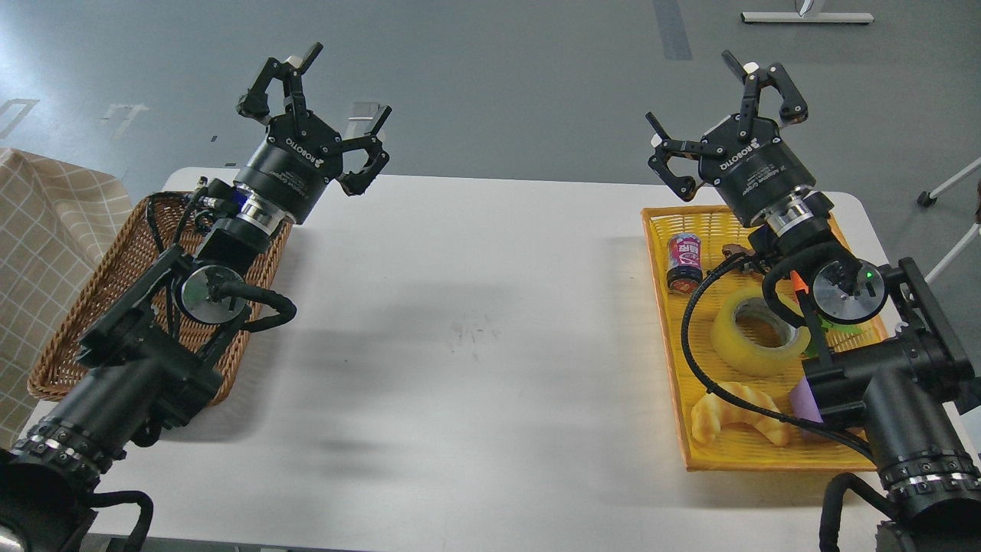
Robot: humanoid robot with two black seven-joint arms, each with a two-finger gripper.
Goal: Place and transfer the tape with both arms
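The tape, a translucent yellow roll with a grey-white core, lies flat in the yellow tray at the table's right side, partly behind my right arm. My right gripper is raised above the tray's far end, fingers spread open and empty. On the left, my other gripper hangs open and empty above the far end of the brown wicker basket.
In the tray lie a small can, a golden croissant and a purple item half hidden by my arm. A checked cloth hangs at the far left. The white table spans between basket and tray.
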